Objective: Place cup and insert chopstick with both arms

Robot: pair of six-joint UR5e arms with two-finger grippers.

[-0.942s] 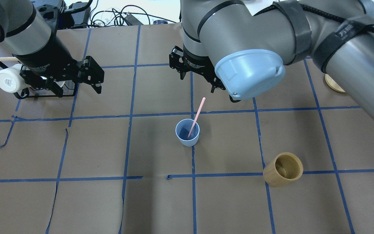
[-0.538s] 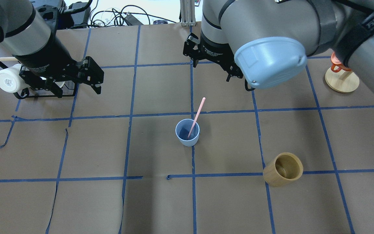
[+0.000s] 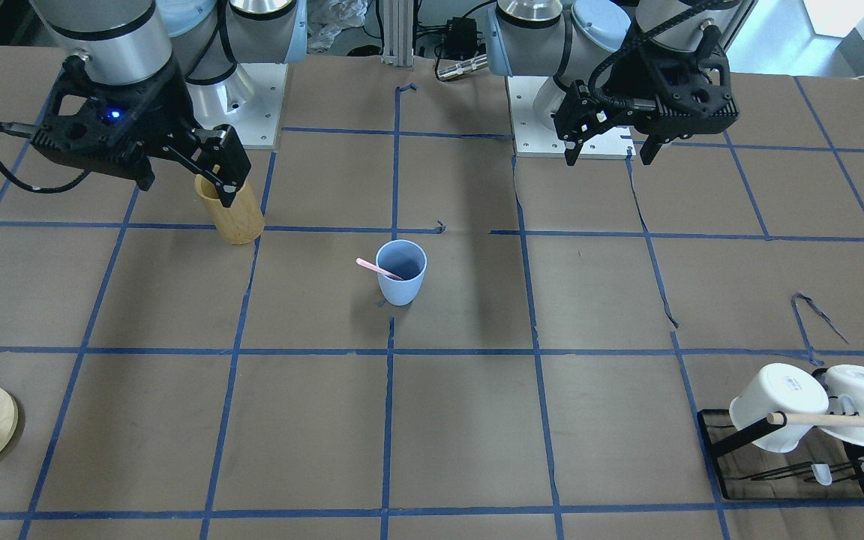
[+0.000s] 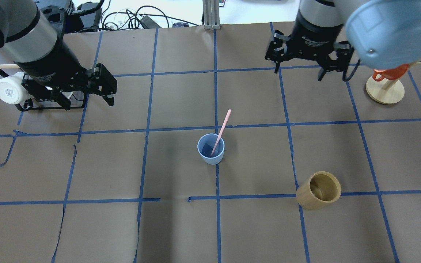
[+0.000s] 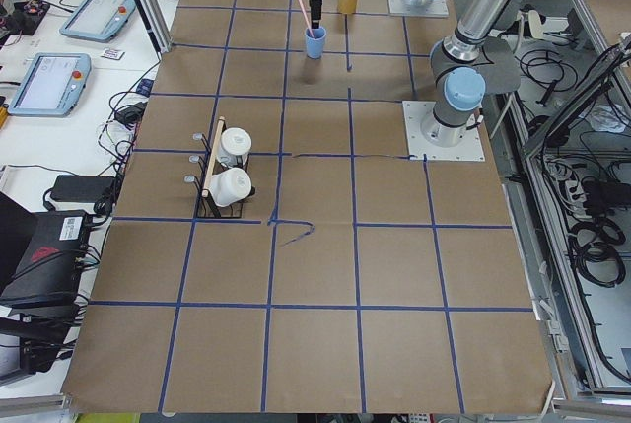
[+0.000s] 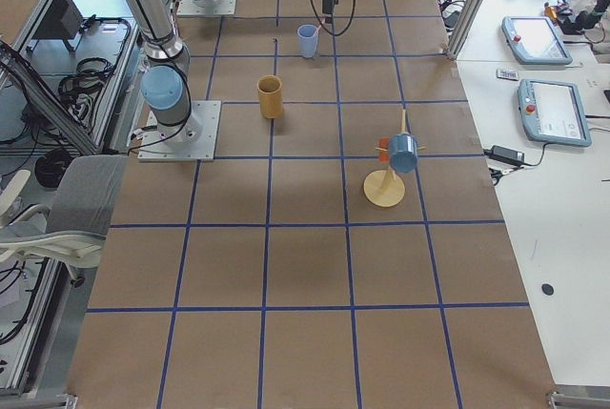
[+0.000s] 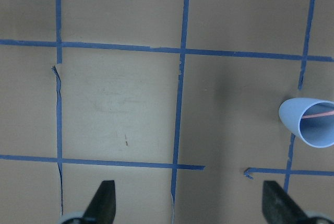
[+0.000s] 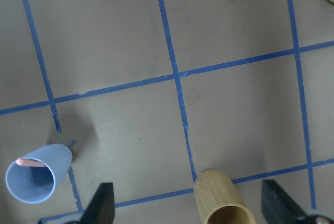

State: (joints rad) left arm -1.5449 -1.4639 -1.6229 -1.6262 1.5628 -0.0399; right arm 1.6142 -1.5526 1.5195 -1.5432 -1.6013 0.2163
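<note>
The light-blue cup (image 4: 211, 149) stands upright mid-table, also in the front view (image 3: 401, 273). One pale-pink chopstick (image 4: 222, 128) leans inside it, its top end pointing away from the robot. My left gripper (image 4: 88, 103) is open and empty, above the table far left of the cup, nearer the robot than the mug rack. My right gripper (image 4: 300, 74) is open and empty, right of the cup and nearer the robot. The left wrist view shows the cup (image 7: 312, 122) at its right edge; the right wrist view shows it (image 8: 34, 174) at lower left.
A tan bamboo cylinder (image 4: 319, 190) stands right of the cup, nearer the robot. A black rack (image 4: 49, 106) holds white mugs (image 4: 9, 90) and a wooden dowel at far left. A round wooden stand (image 4: 384, 90) with an orange piece is at far right.
My right arm has swung away from above the cup, toward the overhead view's right side. The left arm, cup and chopstick have not moved.
</note>
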